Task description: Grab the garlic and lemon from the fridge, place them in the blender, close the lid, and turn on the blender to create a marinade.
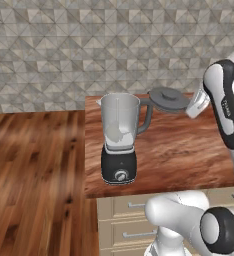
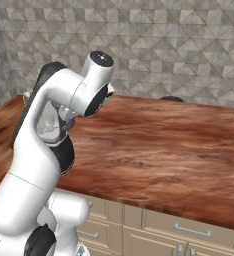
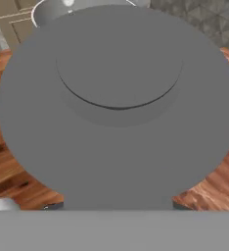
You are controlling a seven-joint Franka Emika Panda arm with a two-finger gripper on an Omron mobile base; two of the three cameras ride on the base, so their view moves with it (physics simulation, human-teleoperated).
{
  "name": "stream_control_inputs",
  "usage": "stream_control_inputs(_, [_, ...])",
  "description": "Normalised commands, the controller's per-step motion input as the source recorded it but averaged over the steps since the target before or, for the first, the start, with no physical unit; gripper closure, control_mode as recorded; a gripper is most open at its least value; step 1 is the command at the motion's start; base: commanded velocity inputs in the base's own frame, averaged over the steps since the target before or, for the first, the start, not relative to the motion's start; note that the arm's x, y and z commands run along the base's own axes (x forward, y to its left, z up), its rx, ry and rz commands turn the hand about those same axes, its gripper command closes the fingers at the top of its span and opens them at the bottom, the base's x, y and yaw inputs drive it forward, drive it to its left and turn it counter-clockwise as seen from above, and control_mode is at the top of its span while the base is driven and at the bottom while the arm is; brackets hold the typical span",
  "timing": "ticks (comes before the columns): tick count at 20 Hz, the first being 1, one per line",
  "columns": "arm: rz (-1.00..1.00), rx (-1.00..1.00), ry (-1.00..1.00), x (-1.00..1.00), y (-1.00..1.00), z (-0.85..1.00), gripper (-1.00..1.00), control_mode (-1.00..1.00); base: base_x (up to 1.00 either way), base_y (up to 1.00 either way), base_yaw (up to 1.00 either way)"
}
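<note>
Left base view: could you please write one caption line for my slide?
The arm holds the dark grey lid above the wooden counter, just right of the open blender.

1. The white arm rises from the lower right of the left base view, its dark elbow joint bent near the bottom edge.
2. The forearm stands almost upright at the right edge, then bends at the wrist toward the left.
3. The gripper (image 1: pixel 189 106) reaches leftward, closed on the lid (image 1: pixel 168 99), carrying it in the air.
</note>
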Motion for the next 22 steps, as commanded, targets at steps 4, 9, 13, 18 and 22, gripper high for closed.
stream_control_inputs(4, [-0.07, 0.0, 0.0, 0.0, 0.59, 0.36, 1.0, -1.0, 0.0, 0.0, 0.0])
stream_control_inputs(9, [-0.04, 0.0, 0.04, 0.04, 0.56, 0.29, 1.0, -1.0, 0.0, 0.0, 0.0])
stream_control_inputs(13, [-0.04, 0.0, 0.11, 0.19, 0.53, 0.12, 1.0, -1.0, 0.0, 0.0, 0.0])
stream_control_inputs(18, [-0.03, -0.04, 0.12, 0.27, 0.53, 0.01, 1.0, -1.0, 0.0, 0.0, 0.0])
stream_control_inputs(22, [-0.04, -0.03, 0.08, 0.3, 0.42, 0.0, 1.0, -1.0, 0.0, 0.0, 0.0])
